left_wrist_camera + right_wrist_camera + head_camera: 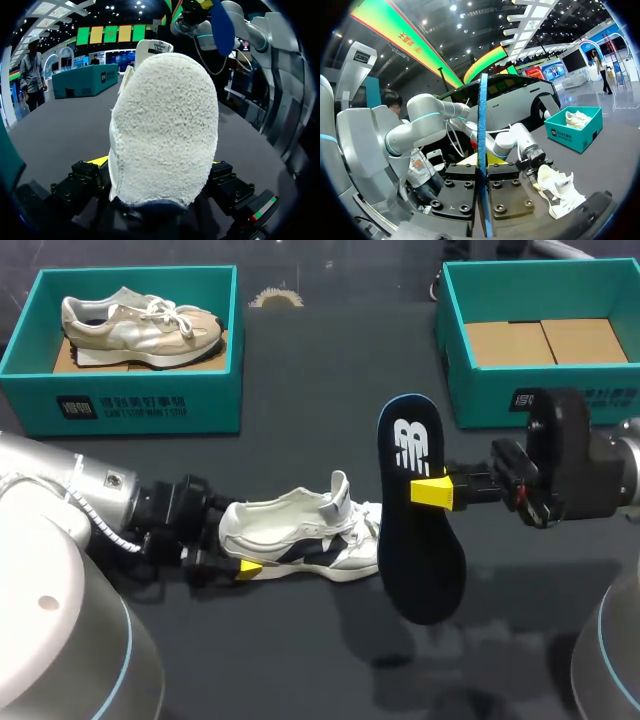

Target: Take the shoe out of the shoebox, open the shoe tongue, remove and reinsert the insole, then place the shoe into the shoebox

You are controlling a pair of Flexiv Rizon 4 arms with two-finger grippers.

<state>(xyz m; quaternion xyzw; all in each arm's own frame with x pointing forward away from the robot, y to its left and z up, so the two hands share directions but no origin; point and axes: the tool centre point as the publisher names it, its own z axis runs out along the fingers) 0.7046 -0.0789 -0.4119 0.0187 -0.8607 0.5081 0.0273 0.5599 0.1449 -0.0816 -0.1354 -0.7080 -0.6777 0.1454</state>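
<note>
A white shoe (300, 535) with dark trim stands on the dark table, toe to the right, its tongue pulled up. My left gripper (235, 558) is at its heel. In the left wrist view the fuzzy white heel (165, 125) fills the gap between the wide-open fingers of the left gripper (157, 165). My right gripper (432, 490) is shut on a dark blue insole (418, 530) with a white logo, holding it in the air just right of the shoe's toe. In the right wrist view the insole (482, 115) shows edge-on in the right gripper (482, 162), with the shoe (560, 192) beyond.
A teal shoebox (140, 405) at the back left holds a beige shoe (140, 325). A second teal shoebox (490, 400) at the back right shows only a cardboard floor.
</note>
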